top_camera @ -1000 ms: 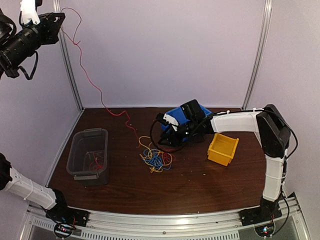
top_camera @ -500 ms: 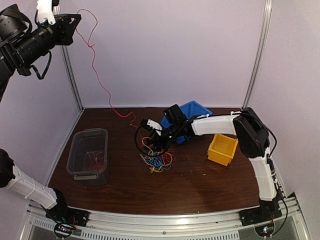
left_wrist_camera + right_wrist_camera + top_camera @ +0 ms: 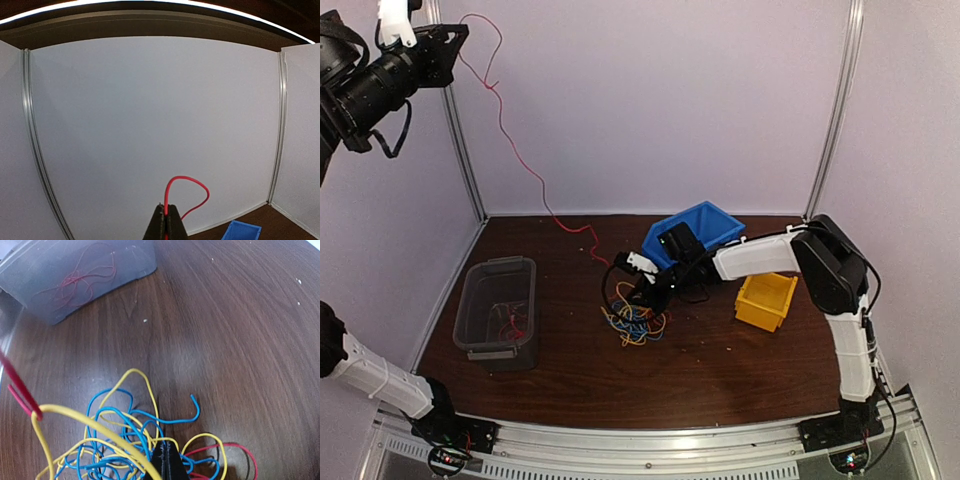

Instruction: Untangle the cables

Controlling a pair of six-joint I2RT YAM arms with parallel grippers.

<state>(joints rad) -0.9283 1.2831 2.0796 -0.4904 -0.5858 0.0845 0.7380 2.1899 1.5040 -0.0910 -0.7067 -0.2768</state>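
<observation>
While the left end effector (image 3: 445, 45) is held high at the rear left corner, closed on the red wire (image 3: 510, 140), that wire is strung along a long diagonal axis from the raised fingers down and to the right, reaching the surface (image 3: 720, 370) just behind the tangle of blue, yellow and red wires (image 3: 635, 322). The tangle lies at mid-surface, between the gray bin (image 3: 470, 352) and the yellow bin (image 3: 765, 318), and directly under the right end effector (image 3: 638, 292), which belongs to the right-hand arm. In the right wrist view, its fingers are seen closed at the pile's near edge; which strand is pinched cannot be determined. At that view's left edge a yellow loop (image 3: 75, 415) is hooked over a red strand. One second earlier the right end effector was half open above the tangle; it has since been lowered onto it and closed.
</observation>
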